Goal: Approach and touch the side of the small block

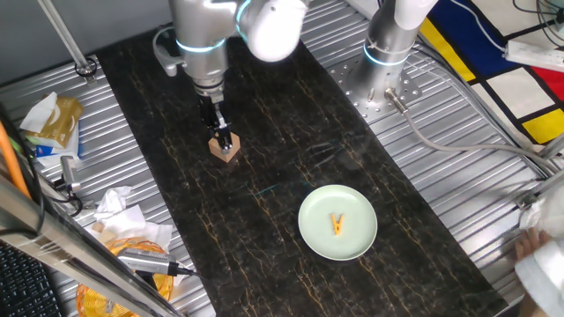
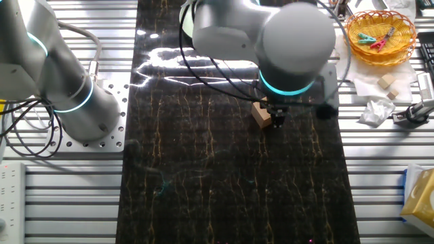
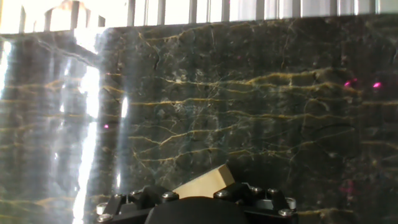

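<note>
The small block (image 1: 224, 147) is a light-brown wooden cube on the dark marble-patterned mat, at the far left part of it. My gripper (image 1: 219, 134) points straight down, with its narrow dark tip right against the block's far side, and looks shut and empty. In the other fixed view the gripper tip (image 2: 277, 120) stands right beside the block (image 2: 261, 115), touching or nearly touching it. In the hand view the block (image 3: 205, 182) shows just above the dark gripper body at the bottom edge; the fingertips are hidden there.
A pale green plate (image 1: 314, 210) holding a tiny yellow clothespin-like piece (image 1: 337, 224) lies nearer the mat's front. A second robot arm's base (image 1: 386, 53) stands at the back right. Bags and tools (image 1: 132, 246) clutter the left; a yellow basket (image 2: 380, 30) stands off the mat.
</note>
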{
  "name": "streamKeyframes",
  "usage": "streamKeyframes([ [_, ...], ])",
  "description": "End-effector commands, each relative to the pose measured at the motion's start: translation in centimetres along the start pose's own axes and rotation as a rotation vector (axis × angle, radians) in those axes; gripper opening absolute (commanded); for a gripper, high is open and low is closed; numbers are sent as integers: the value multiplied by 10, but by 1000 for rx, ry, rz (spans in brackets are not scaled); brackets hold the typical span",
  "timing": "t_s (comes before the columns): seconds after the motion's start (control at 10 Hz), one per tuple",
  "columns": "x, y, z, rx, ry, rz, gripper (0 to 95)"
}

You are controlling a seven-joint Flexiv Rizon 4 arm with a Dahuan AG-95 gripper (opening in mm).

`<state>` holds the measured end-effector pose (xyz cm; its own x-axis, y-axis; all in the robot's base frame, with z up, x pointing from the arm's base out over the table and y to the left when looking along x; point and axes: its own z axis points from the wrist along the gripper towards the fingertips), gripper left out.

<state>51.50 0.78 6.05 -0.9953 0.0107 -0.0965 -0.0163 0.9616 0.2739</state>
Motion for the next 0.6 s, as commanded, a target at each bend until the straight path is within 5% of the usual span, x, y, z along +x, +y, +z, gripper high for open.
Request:
streamKeyframes([
  [0.1,0,2,1,-32,1,32,760],
  [0.6,0,4,2,-68,3,83,760],
])
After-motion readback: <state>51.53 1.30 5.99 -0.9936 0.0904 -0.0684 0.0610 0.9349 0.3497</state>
